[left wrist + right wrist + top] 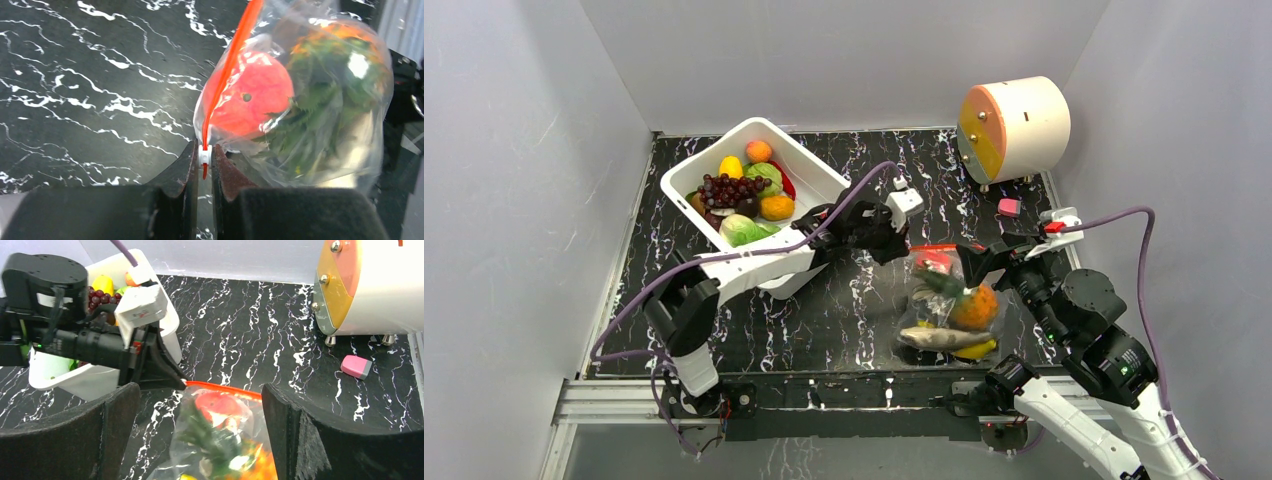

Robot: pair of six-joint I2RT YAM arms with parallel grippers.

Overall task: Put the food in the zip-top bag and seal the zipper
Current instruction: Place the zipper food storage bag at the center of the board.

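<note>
Item: zip-top bag (949, 305), clear, crinkled, bulging; hangs from the left jaws, its mouth edge running from the tips of the left jaws across to just ahead of the right jaws

Closure: zipper (227, 70), a thin red strip with a small white slider (205, 154) at the end nearest the left jaws; whether the track is pressed shut along its length cannot be told

Contents: red round fruit (252, 95) directly behind the strip, just ahead of the left jaws; pineapple (974, 305) with green crown beyond it; grey fish (939, 338) and banana (976, 350) at the end farthest from the left jaws

Left jaws: clenched on the slider end of the zipper

Right jaws: released and spread wide, holding nothing; the bag's mouth sits in the gap ahead of them, apparently untouched

Also present: white tub (814, 165) behind the left jaws, with grapes (729, 188) and other food in it

Hazards, as judged: with the right jaws released, nothing anchors the far end, so a pull on the slider would likely drag the whole bag rather than run the zipper; the red fruit crowding the strip could keep the track from meeting; the slider is small and could slip from the pinch
</note>
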